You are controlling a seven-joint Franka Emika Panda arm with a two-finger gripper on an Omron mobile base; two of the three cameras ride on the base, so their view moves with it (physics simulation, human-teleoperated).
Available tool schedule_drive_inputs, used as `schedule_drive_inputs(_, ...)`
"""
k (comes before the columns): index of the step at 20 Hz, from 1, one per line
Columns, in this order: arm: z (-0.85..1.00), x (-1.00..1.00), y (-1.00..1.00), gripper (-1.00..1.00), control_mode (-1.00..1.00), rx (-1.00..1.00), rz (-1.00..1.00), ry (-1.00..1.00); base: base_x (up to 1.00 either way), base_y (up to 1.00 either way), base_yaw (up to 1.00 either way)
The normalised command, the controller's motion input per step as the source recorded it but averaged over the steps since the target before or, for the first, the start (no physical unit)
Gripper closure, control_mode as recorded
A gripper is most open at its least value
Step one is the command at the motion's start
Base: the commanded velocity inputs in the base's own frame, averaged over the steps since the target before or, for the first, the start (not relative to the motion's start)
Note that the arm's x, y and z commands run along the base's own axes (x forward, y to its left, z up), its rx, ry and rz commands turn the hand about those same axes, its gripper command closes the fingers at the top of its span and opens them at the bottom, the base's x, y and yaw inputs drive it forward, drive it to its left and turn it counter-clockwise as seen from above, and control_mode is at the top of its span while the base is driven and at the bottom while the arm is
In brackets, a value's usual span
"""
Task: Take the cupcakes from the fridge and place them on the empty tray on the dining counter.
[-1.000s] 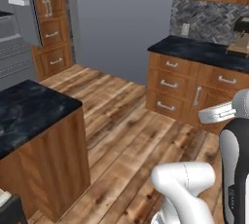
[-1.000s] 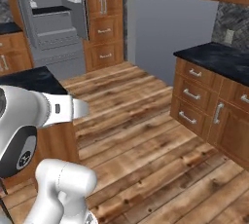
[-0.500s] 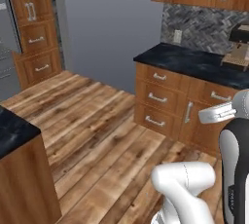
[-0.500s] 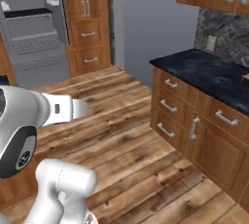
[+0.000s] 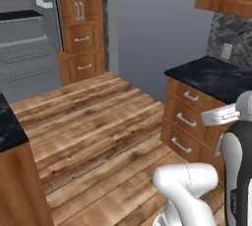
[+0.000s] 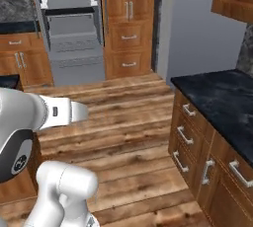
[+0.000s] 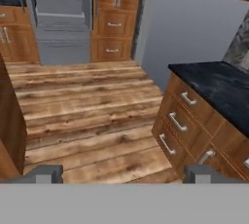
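The fridge (image 6: 69,28) stands open at the far end of the wooden floor, showing its grey shelves and lower drawers; white door bins (image 6: 44,4) hang at its sides. It also shows at the upper left as the fridge (image 5: 24,48) and the fridge (image 7: 61,13). I cannot make out the cupcakes on the shelves from this distance. The tray is out of view. A corner of the dining counter (image 5: 7,129) lies at the left on its wooden base. My gripper (image 7: 121,174) is open, with only floor between its fingertips (image 7: 46,173).
A tall wooden cabinet (image 5: 81,28) stands right of the fridge, then a grey wall (image 5: 157,33). The wall counter (image 6: 222,102) with drawers runs along the right. Bare wooden floor (image 7: 87,106) stretches from the base to the fridge.
The whole picture has swung as the base turned: the fridge and tall cabinet have come into view at the left, and the wall counter has slid right. The gripper stays open.
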Motion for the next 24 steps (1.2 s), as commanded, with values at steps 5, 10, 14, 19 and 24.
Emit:
schedule_drive_inputs(5,0.0,0.0,0.0,-1.0,1.0,0.0,0.0,0.0,1.0,-0.35,0.62)
schedule_drive_inputs(10,0.0,0.0,0.0,-1.0,1.0,0.0,0.0,0.0,1.0,-0.05,0.5)
schedule_drive_inputs(14,0.0,0.0,0.0,-1.0,1.0,0.0,0.0,0.0,1.0,-0.05,0.4)
schedule_drive_inputs(19,0.0,0.0,0.0,-1.0,1.0,0.0,0.0,0.0,1.0,-0.32,0.27)
schedule_drive_inputs(24,0.0,0.0,0.0,-1.0,1.0,0.0,0.0,0.0,1.0,-0.83,0.11)
